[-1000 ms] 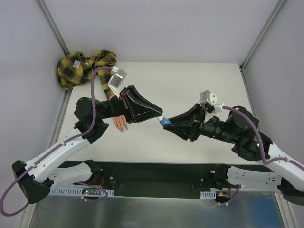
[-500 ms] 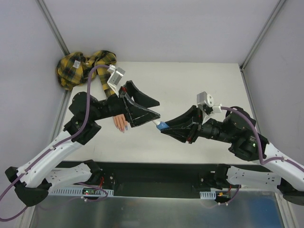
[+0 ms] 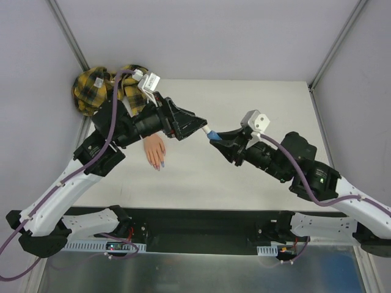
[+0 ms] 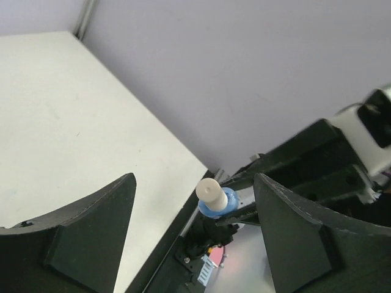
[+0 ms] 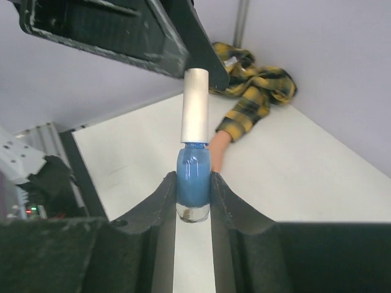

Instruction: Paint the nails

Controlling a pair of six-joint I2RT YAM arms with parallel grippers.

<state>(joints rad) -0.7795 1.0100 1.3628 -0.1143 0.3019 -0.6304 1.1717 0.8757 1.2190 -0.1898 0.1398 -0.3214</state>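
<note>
Left fingers gaped wide, holding nothing, the white cap just ahead between them. Right fingers clamped the blue bottle. Nails lay on the table beside the left arm. Closing squarely on the cap before twisting would likely serve best.

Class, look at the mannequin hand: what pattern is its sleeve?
The sleeve is yellow-and-black plaid, and it shows best in the right wrist view.

Nothing legible in any of my views: the bottle and its cap show no print I can read, and the circuit board by my base is too small to read.
</note>
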